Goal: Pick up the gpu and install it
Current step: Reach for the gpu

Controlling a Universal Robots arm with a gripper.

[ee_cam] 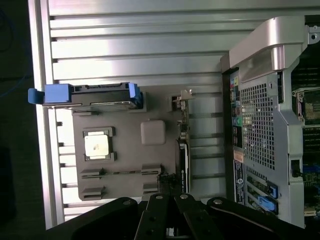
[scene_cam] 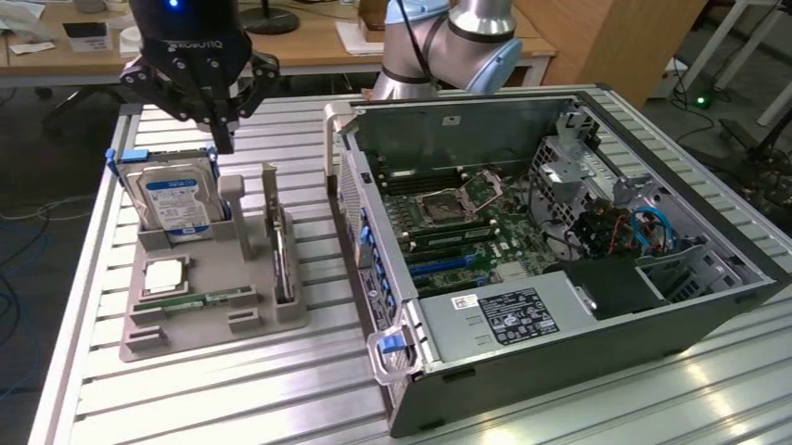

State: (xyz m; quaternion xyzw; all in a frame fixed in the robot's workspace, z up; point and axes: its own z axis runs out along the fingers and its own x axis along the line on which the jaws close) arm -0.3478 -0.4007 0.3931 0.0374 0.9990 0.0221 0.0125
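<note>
Fingers (scene_cam: 224, 130) of the black gripper (scene_cam: 224, 146) are pressed together into a single point and hold nothing. The gripper hangs in the upper left of the exterior view, its tips high above the tray near the gpu, well to the side of the silver hard drive with the blue-white label (scene_cam: 173, 199). That drive stands upright at the far end of the grey plastic parts tray (scene_cam: 185, 338). The tips do not touch the drive.

The thin, flat, black gpu with a silvery-grey edge (scene_cam: 284, 264) still stands on its long edge in its slot along the tray's side nearest the computer. That puts it left of centre in the exterior view, apart from the gripper. In the wrist view the gpu (ee_cam: 184, 155) shows edge-on beyond the dark fingers (ee_cam: 150, 220).

A square silver processor chip (scene_cam: 165, 275) and a slim green memory stick (scene_cam: 198, 299) also lie in the tray.

The open dark-grey metal computer case (scene_cam: 644, 320) lies on the ribbed aluminium table (scene_cam: 185, 399) across the centre and right. On its green motherboard (scene_cam: 495, 222) the blue expansion slots (scene_cam: 440, 264) look unoccupied.

Judging from this, the task has not begun. The card is neither grasped nor lifted, so both the pick and the installation remain to be done.
</note>
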